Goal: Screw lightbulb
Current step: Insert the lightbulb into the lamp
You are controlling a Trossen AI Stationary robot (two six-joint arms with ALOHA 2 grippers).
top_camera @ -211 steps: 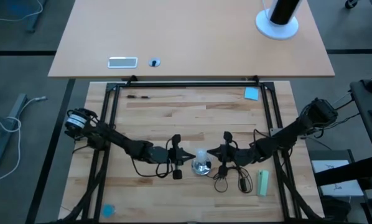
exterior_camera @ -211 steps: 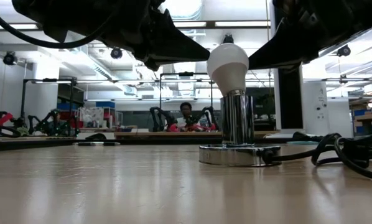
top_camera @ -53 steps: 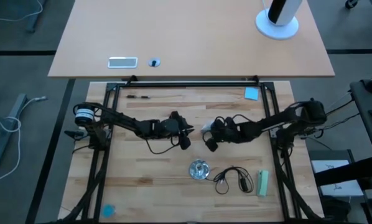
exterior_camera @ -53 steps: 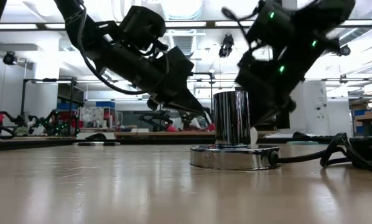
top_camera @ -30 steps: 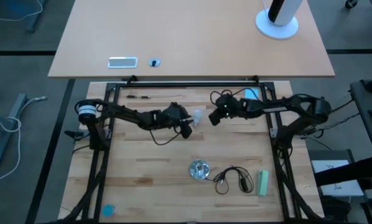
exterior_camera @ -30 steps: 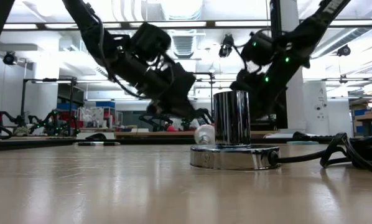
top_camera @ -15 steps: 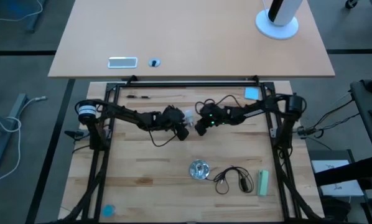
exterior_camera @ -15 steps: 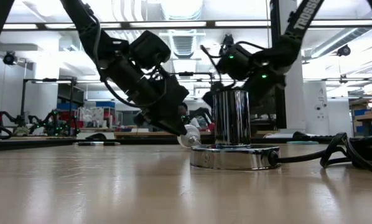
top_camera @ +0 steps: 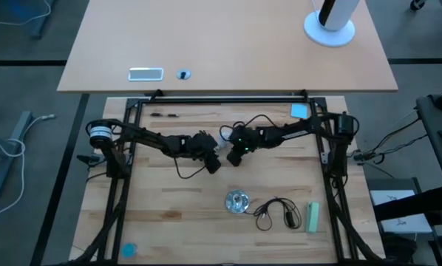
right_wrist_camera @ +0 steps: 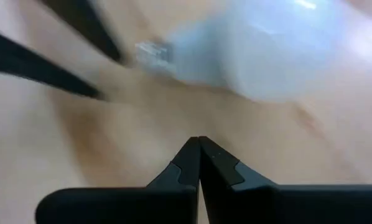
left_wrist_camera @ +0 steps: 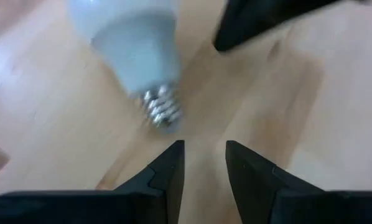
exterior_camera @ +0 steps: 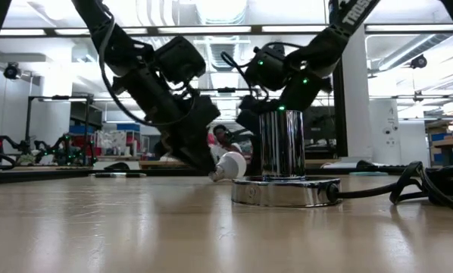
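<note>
The white lightbulb [exterior_camera: 229, 164] lies on its side on the wooden table, left of the socket and farther off. Its silvery screw base [left_wrist_camera: 162, 110] points at my left gripper [left_wrist_camera: 201, 149]. That gripper is tipped down close to the table, open, with the base just beyond its fingertips and not between them. My right gripper [right_wrist_camera: 198, 142] is shut and hovers at the bulb's other side, a little short of the glass [right_wrist_camera: 264, 53]. The round silver socket [top_camera: 238, 201] stands upright with nothing in it, nearer the table's front.
The socket's black cord [top_camera: 276, 210] coils to its right, beside a pale green block [top_camera: 312, 217]. A blue pad [top_camera: 299, 111] lies at the far right. Black frame rails [top_camera: 126, 170] run along both sides of the table.
My right gripper has swung toward the table's left and come down beside the bulb, still shut. My left gripper has dipped lower toward the bulb's base. The bulb, lying on the table, has been taken out of the socket.
</note>
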